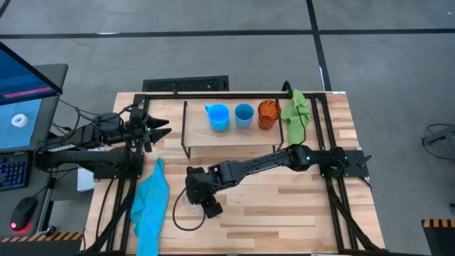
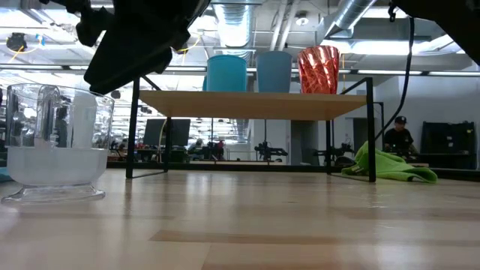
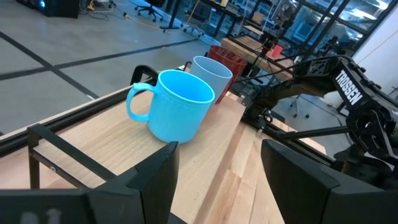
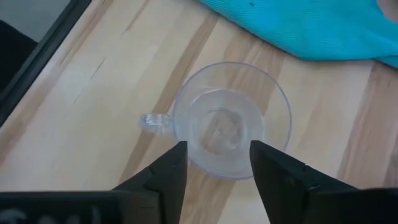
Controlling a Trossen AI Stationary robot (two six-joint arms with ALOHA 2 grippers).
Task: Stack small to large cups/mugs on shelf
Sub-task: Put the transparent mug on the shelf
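The light-blue mug (image 1: 218, 116), the blue cup (image 1: 244, 115) and the orange cup (image 1: 268, 114) stand upright in a row on the shelf (image 1: 213, 136), and also show in the low view (image 2: 226, 73). The clear glass cup (image 4: 231, 127) stands on its base on the table at the near left (image 2: 56, 146). My right gripper (image 4: 219, 177) is open just above it, fingers pointing down, and also shows in the high view (image 1: 193, 190). My left gripper (image 3: 219, 180) is open and empty left of the shelf (image 1: 160, 131), facing the mug (image 3: 177, 106).
A blue cloth (image 1: 151, 203) lies on the table at the near left, beside the glass cup. A green cloth (image 1: 296, 114) lies at the shelf's right end. The shelf's black wire legs (image 2: 133, 135) stand on the table. A black frame (image 1: 320, 153) runs along the table's sides.
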